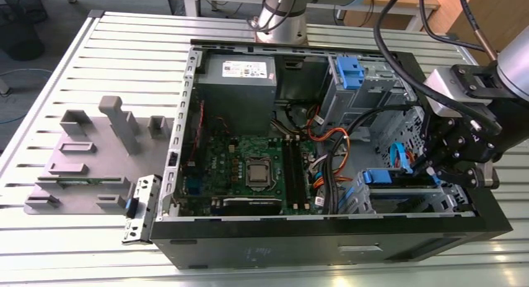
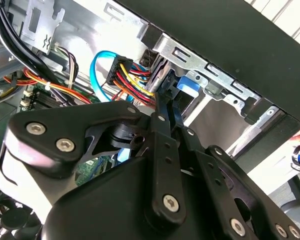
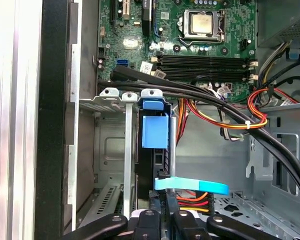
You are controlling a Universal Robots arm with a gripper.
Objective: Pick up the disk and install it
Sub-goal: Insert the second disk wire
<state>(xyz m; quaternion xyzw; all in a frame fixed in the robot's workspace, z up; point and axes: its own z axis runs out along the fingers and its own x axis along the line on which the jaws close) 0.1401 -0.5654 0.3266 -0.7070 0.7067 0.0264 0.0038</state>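
Down in the case's lower drive bay (image 3: pixel 112 150), the gripper (image 3: pixel 165 212) looks pinched on the disk (image 3: pixel 154 131), mid-install, so it needs a straight seating push.

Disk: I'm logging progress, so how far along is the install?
Done: the disk stands edge-on in the case's drive bay, with its blue bracket showing in the first wrist view. In hand: the gripper sits at the disk's near end, touching it or very close. Left: I cannot tell whether the disk is fully seated or let go.
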